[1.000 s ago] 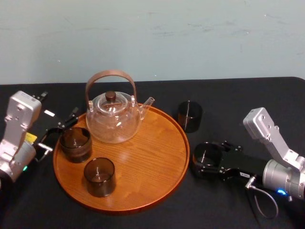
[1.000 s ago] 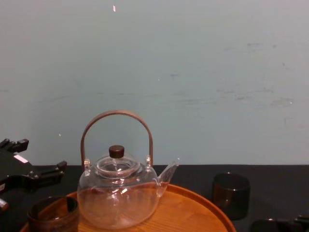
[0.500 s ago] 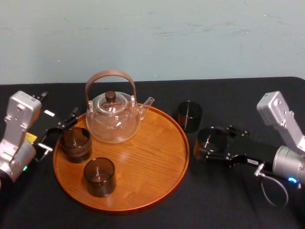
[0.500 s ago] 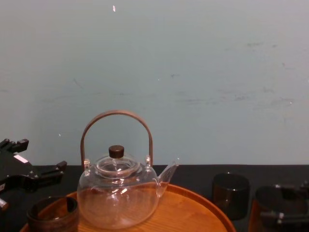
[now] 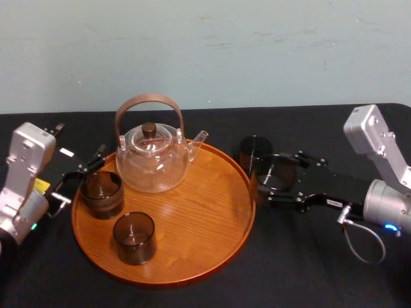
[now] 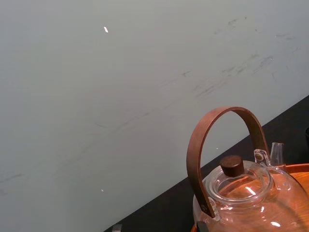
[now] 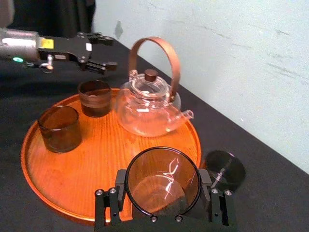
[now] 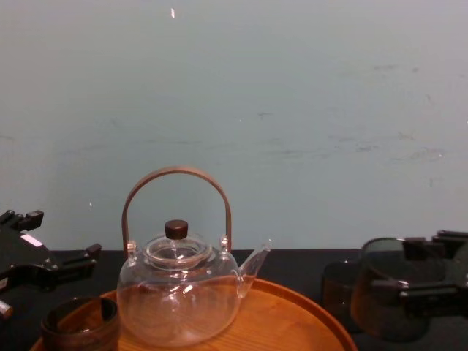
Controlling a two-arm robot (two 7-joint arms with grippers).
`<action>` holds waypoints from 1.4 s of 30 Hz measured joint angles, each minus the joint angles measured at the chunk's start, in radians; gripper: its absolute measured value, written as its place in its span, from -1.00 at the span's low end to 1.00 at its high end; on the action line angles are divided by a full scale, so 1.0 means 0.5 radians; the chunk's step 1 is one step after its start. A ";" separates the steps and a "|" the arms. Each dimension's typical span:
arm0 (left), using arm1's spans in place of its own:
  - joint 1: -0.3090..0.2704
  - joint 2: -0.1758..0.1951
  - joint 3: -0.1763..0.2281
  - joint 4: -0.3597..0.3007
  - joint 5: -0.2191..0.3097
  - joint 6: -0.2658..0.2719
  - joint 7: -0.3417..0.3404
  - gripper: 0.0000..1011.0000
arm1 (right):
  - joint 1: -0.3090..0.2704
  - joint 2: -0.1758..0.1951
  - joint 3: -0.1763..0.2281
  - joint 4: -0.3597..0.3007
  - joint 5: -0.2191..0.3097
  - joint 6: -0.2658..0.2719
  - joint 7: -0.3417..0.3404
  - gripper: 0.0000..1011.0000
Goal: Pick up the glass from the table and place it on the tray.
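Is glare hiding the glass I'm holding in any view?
Right wrist view: small glints inside the glass in the right hand, rim plain. Head view: it blends into the black table; soft sheen on the tray. Chest view: it overlaps a second glass behind.

No legible text or numbers

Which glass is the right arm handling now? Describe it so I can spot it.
Find the round wooden tray, then go to its right rim. There the right gripper grips one smoky glass. Its neighbours stand free: two glasses on the tray, a fourth glass on the black cloth just behind it.
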 joint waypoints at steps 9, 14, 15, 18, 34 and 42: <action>0.000 0.000 0.000 0.000 0.000 0.000 0.000 0.98 | 0.094 -0.039 -0.119 0.017 -0.028 -0.014 0.058 0.79; 0.000 0.000 0.000 0.000 0.000 0.000 0.000 0.98 | 0.147 -0.071 -0.194 0.035 -0.043 -0.027 0.095 0.79; 0.000 0.000 0.000 0.000 0.000 0.000 0.000 0.98 | 0.154 -0.077 -0.205 0.038 -0.047 -0.029 0.100 0.79; 0.000 0.000 0.000 0.000 0.000 0.000 0.000 0.98 | 0.183 -0.096 -0.248 0.053 -0.061 -0.040 0.118 0.79; 0.000 0.000 0.000 0.000 0.000 0.000 0.000 0.98 | 0.307 -0.196 -0.424 0.154 -0.113 -0.079 0.186 0.79; 0.000 0.000 0.000 0.000 0.000 0.000 0.000 0.98 | 0.331 -0.239 -0.489 0.217 -0.132 -0.125 0.213 0.79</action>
